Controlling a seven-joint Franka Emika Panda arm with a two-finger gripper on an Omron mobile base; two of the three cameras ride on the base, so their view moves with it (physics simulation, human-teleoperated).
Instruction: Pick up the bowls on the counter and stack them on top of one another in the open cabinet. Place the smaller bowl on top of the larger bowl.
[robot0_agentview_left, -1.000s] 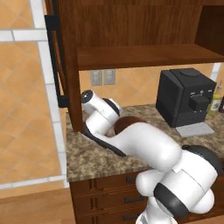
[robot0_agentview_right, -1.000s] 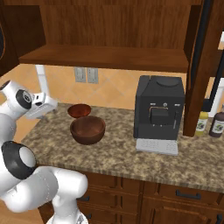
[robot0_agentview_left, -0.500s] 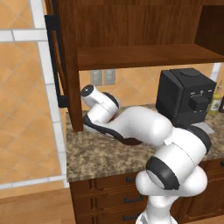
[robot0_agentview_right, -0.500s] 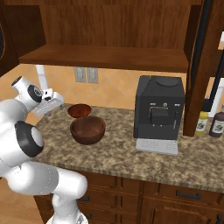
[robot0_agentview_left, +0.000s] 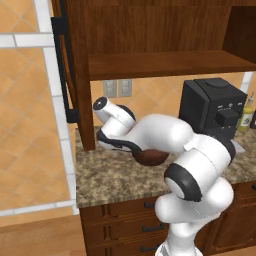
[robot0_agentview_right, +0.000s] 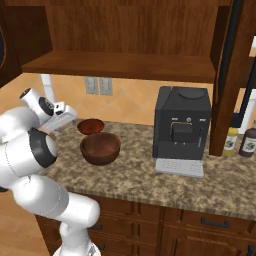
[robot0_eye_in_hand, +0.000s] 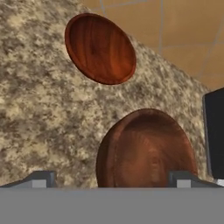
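While jaws (robot0_eye_in_hand: 112, 181) gape wide and hold nothing, larger bowl (robot0_eye_in_hand: 146, 148) ahead of tips, smaller bowl (robot0_eye_in_hand: 100, 48) beyond, counter (robot0_eye_in_hand: 39, 113) beneath

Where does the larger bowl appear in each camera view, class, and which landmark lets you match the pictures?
Left base view: the larger bowl peeks out low at centre, mostly behind the arm.
Right base view: left of centre on the counter, in front of the smaller bowl.
Hand view: bottom centre, its lower part cut off.
Shared landmark: the black coffee machine, on the bowl's right in the base views.
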